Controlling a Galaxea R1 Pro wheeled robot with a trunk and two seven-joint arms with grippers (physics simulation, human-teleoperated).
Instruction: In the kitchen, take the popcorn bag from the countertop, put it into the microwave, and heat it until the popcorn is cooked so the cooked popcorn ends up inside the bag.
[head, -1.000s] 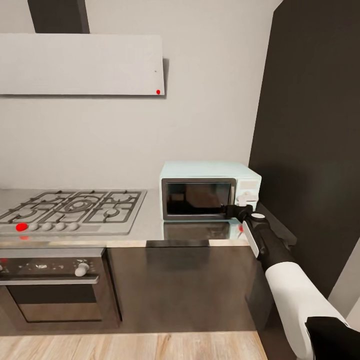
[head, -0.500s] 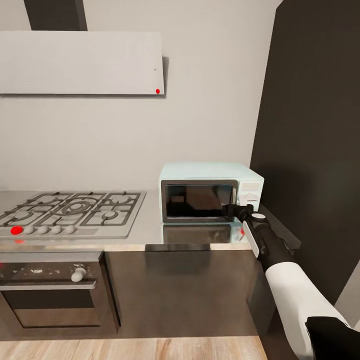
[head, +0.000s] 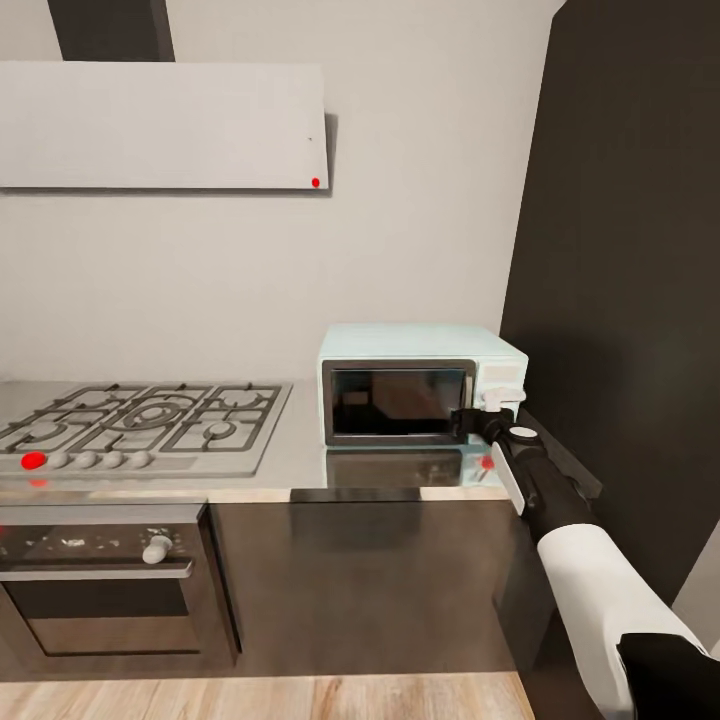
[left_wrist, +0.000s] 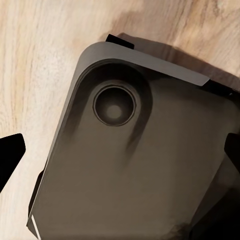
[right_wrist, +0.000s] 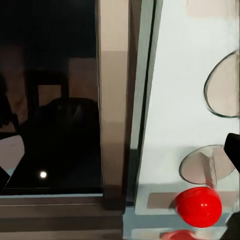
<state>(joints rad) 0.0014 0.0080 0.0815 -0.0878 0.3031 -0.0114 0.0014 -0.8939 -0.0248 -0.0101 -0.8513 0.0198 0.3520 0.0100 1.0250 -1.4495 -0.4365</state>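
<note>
Since a second ago the whole view has slid a little — the camera moving, not the kitchen — while the right gripper (head: 476, 419) has stayed pressed up at the microwave (head: 415, 382), at the lower right corner of its front. That microwave sits at the right end of the countertop (head: 290, 455), its door shut. From the right wrist, the dark glass door (right_wrist: 50, 100) lies to one side and the white control panel (right_wrist: 185, 100) with a red button (right_wrist: 198, 206) to the other; the seam between them runs straight ahead of the fingers. Whether the jaws are wide or narrow I cannot tell. I see no popcorn bag on the stretch of countertop in sight. The right arm is plainly the nearer one — the left wrist camera looks down at a dark base plate (left_wrist: 135, 160) over wooden floor (left_wrist: 40, 65).
</note>
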